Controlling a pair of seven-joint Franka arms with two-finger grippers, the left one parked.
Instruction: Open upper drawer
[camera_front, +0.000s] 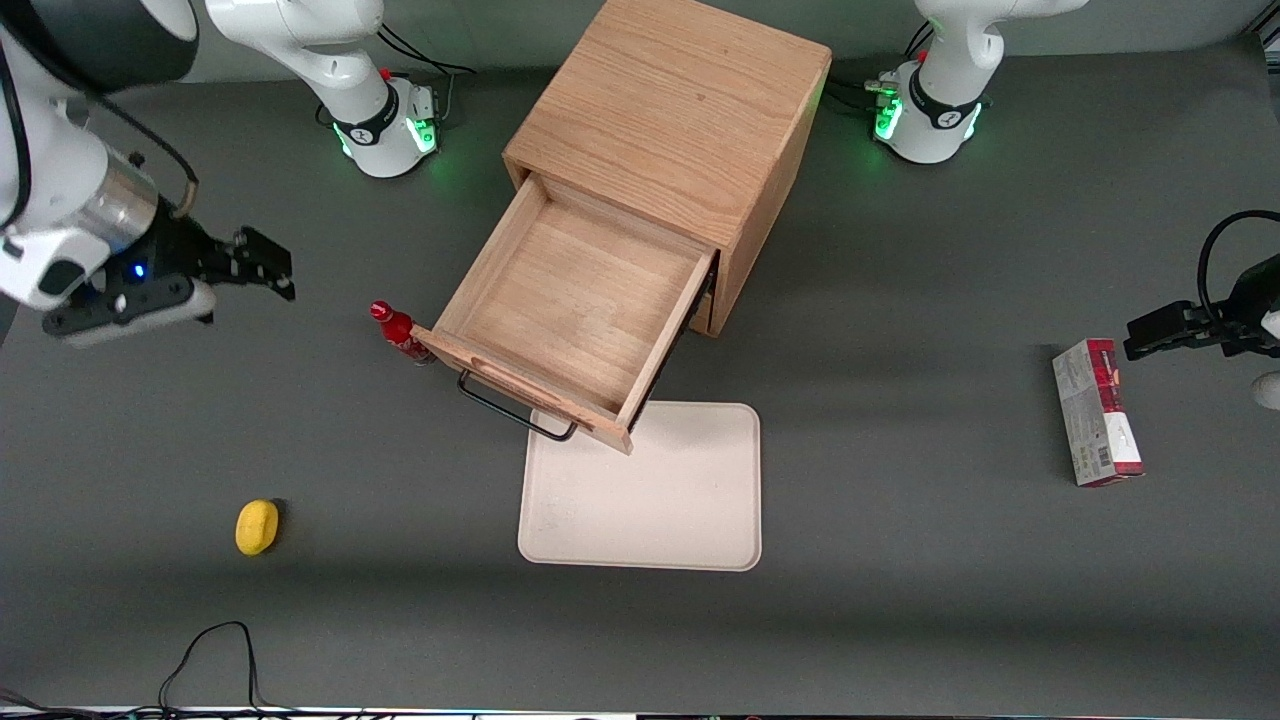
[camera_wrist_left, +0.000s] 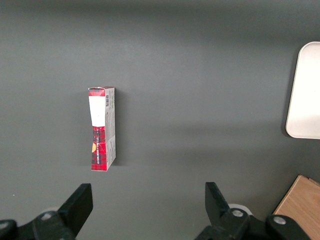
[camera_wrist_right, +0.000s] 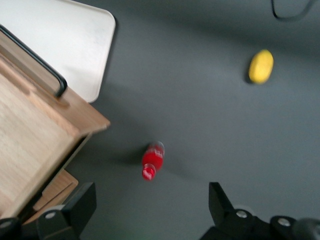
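- One wooden cabinet (camera_front: 680, 110) is standing at the upper centre of the front view, on the grey worktop (camera_front: 900, 560).
- Its upper drawer (camera_front: 570, 310) is sticking far out of the cabinet toward the front camera, showing a bare wooden inside with nothing lying in it.
- One black bar handle (camera_front: 515, 408) is running along the drawer's front panel, and it is overhanging the edge of the tray.
- A sliver of the lower drawer (camera_front: 708, 312) is showing beneath the pulled-out one, flush in the cabinet.
- One cream tray (camera_front: 650, 500) is lying flat just below centre in the front view, partly under the drawer's front corner.
- One red bottle (camera_front: 398, 332) is standing upright just beside the drawer's front corner, on the working arm's side; whether it is touching the wood is not clear.
- One yellow lemon-like object (camera_front: 257, 526) is sitting at the lower left of the front view, well apart from everything else.
- One red carton (camera_front: 1097, 412) is lying flat at the right of the front view, toward the parked arm's end of the worktop.
- The gripper (camera_front: 270, 268) is hovering at the left of the front view, well clear of the drawer and handle; its fingers (camera_wrist_right: 75, 207) are standing wide apart and gripping nothing.
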